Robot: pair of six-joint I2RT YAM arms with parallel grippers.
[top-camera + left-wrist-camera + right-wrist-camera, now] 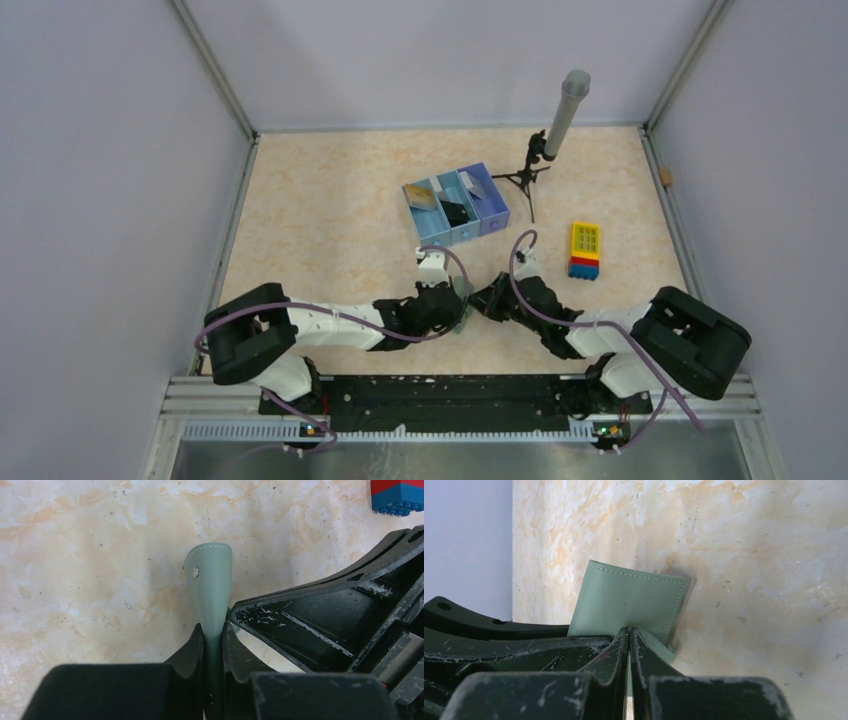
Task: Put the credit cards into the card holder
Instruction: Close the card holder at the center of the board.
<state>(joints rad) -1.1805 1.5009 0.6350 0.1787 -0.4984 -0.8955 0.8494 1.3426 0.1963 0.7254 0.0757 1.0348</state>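
From above, the card holder [464,303] stands on edge at 6 o'clock on the table [320,220], between the left gripper [455,306] and the right gripper [482,300]. A blue tray [455,207] lies at its 12 o'clock and a yellow block [585,250] at 2 o'clock.

In the left wrist view the holder is grey-green, folded, with a snap stud. The nearly closed left fingers pinch it, and the right gripper crowds in from 3 o'clock.

The right wrist view shows its stitched flat face. The right fingers are pressed together on its thin edge.

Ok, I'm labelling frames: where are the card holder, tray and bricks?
card holder [624,600], right wrist view, grey-green outer face
tray [494,221], top view, right compartment's near wall
bricks [585,240], top view, yellow top
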